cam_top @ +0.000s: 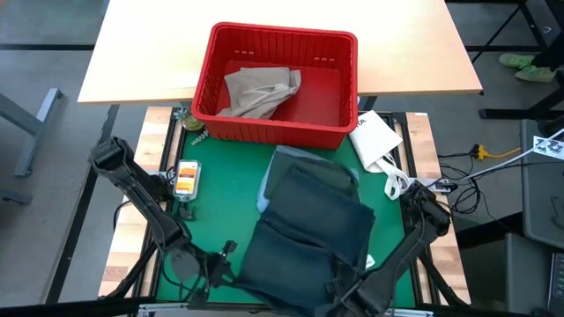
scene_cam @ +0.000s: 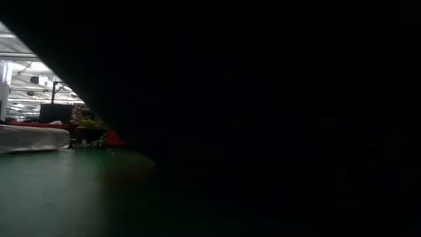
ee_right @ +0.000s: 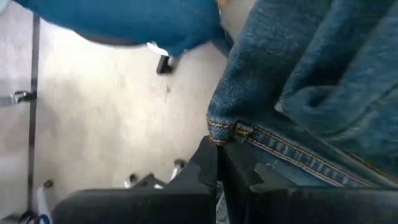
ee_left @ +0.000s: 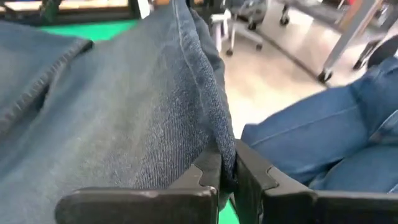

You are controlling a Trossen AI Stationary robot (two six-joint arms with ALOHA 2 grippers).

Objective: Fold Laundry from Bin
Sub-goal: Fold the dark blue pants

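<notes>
At the near edge of the green mat (cam_top: 225,211), both grippers are clamped on the dark blue denim jeans (cam_top: 308,229), which lie spread from just in front of the bin down to that edge. The left gripper (ee_left: 227,177) has its two dark fingers (ee_left: 205,177) pressed nearly together, with a folded edge of denim pinched in the narrow slot between them; in the high view it sits at the jeans' near-left corner (cam_top: 231,255). The right gripper (ee_right: 217,168) is likewise clenched, its fingers meeting on a stitched hem of the same jeans, and it sits at the near-right part of the cloth (cam_top: 339,286).

The bright red rectangular plastic basket with slotted sides (cam_top: 275,84) stands at the far end of the mat, against the pale wooden tabletop (cam_top: 141,53). Tan khaki trousers (cam_top: 260,92) lie crumpled in its left half. A strip of light blue fabric (cam_top: 264,189) peeks out from under the jeans' left side. A white flat packet (cam_top: 374,136) rests just right of the basket's near corner, and a small orange-and-white device (cam_top: 186,179) lies on the mat's left border.

The low view is almost wholly blocked by something dark close to the lens; only a sliver of mat and a bit of red show at its left. In the high view the right gripper's fingertips are hard to pick out against the dark cloth. The left wrist view shows someone's blue-clad legs (ee_left: 323,137) beyond the table.
</notes>
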